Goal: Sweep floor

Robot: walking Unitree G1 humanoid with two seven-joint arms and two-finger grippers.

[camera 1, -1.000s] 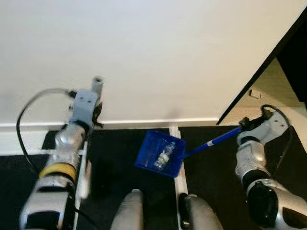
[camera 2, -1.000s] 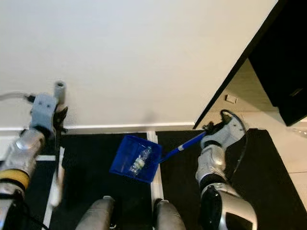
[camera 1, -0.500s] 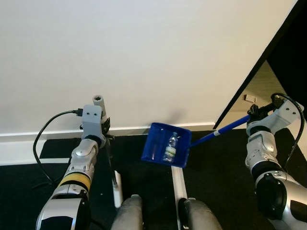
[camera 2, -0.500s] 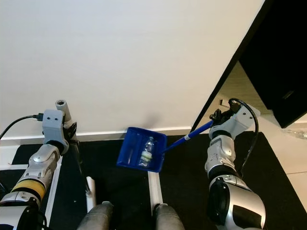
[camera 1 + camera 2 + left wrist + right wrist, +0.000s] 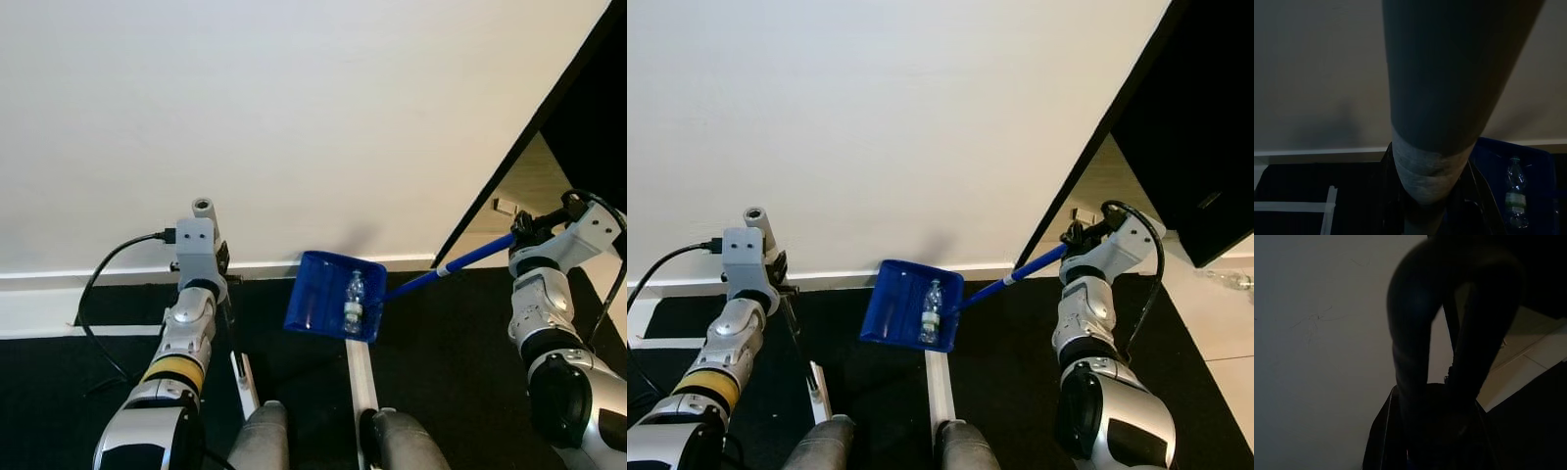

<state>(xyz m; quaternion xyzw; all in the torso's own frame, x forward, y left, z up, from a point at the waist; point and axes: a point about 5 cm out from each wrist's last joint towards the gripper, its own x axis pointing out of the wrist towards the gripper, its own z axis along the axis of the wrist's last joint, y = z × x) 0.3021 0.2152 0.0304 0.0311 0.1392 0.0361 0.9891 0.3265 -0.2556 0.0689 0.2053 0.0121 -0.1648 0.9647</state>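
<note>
- At the bottom middle of the left eye view, the robot's two grey legs (image 5: 323,441) are standing on the black floor mat (image 5: 451,372), with a white strip (image 5: 361,367) running between them.
- At the lower left, the left gripper (image 5: 217,294) is holding a thick light-grey tube, likely the broom handle (image 5: 227,318). It is now pointing more straight down than a second ago. I cannot tell how wide its fingers are.
- Just past the legs, in the middle of the frame, the blue dustpan (image 5: 333,308) is hanging in the air, a bit above the mat. It is sitting more level now than a second ago, when it was tipping.
- A small clear bottle (image 5: 353,302) is lying inside the dustpan, near its right side, so the trash is already picked up.
- At the middle right, the right gripper (image 5: 526,227) is closed around the blue dustpan handle (image 5: 460,264), and it is raised higher than before.
- At the back, the white wall (image 5: 294,117) is filling the top of the frame, with a dark doorway (image 5: 598,108) at the upper right.
- I think the sweeping is nearly done, and the bottle needs dumping next.
</note>
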